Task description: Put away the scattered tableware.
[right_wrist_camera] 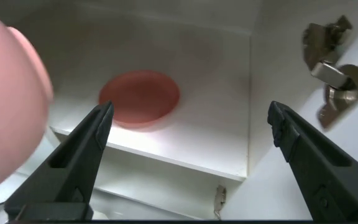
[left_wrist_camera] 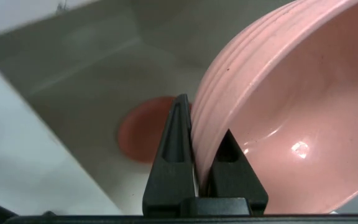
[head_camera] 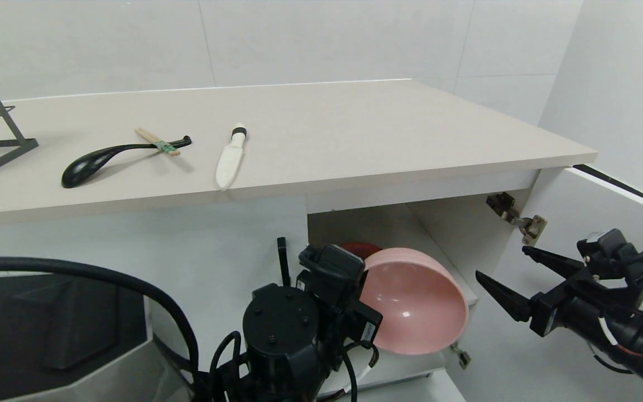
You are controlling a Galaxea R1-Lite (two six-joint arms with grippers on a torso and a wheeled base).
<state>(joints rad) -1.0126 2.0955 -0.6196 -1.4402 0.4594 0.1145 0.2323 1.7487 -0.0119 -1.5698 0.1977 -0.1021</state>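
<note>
left gripper (left_wrist_camera: 205,115) jaws clamp glossy ribbed pink bowl (head_camera: 416,301) rim | right gripper (head_camera: 500,261) jaws spread

Head camera looks forward and down over the counter (head_camera: 355,128) into the open cabinet (head_camera: 438,223), left wrist camera sits tight against the pink bowl (left_wrist_camera: 291,93), right wrist camera faces in from farther back, and all three catch the red dish (right_wrist_camera: 140,98).
</note>
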